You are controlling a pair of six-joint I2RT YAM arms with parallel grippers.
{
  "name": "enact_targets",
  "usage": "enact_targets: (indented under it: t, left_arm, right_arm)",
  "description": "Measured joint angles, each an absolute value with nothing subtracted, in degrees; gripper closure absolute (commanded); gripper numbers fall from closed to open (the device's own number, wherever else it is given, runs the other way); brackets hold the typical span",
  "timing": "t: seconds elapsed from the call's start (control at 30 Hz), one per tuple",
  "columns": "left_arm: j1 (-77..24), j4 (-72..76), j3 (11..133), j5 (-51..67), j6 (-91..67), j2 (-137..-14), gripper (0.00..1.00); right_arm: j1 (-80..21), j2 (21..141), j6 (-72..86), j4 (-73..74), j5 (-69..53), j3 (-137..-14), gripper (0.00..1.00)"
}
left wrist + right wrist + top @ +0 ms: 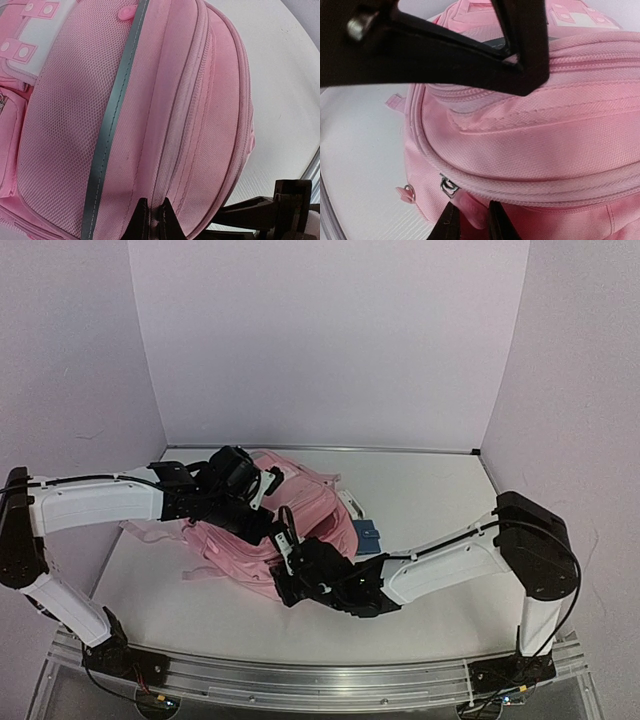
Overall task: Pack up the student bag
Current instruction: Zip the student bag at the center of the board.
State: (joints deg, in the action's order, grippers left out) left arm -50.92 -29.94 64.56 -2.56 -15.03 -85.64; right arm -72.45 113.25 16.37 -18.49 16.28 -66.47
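The student bag (310, 515) is a soft pink backpack lying on the white table, between the two arms. In the left wrist view, the bag (165, 100) fills the frame, with a grey-green stripe running down it. My left gripper (154, 217) is shut on a thin ridge of pink fabric beside a zip line. In the top view that gripper (268, 488) sits over the bag's upper part. My right gripper (472, 221) is at the bag's near edge, shut on a pink zip pull (472, 207) that hangs from a metal slider (449, 187). From above, the right gripper (287, 552) touches the bag's front edge.
A small blue object (368, 537) lies at the bag's right side. A second pink pull with a metal ring (406, 193) hangs left of the slider. The left arm's black fingers (470, 50) cross the top of the right wrist view. Pale walls enclose the table.
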Motion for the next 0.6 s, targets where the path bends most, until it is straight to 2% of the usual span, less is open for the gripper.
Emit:
enact_targets:
  t: [0.23,0.6]
  left_arm:
    - [-50.55,-29.74,63.94,-2.61,-15.03,-85.01,1.0]
    - [-50.13,-26.57,61.07,-2.04,-13.66,-84.44,1.0]
  right_arm:
    - [-74.16,114.87,17.08,-18.69,20.29,-67.61,1.0]
    - [-74.48,108.75,24.21,-18.43,23.28,-62.36,1.0]
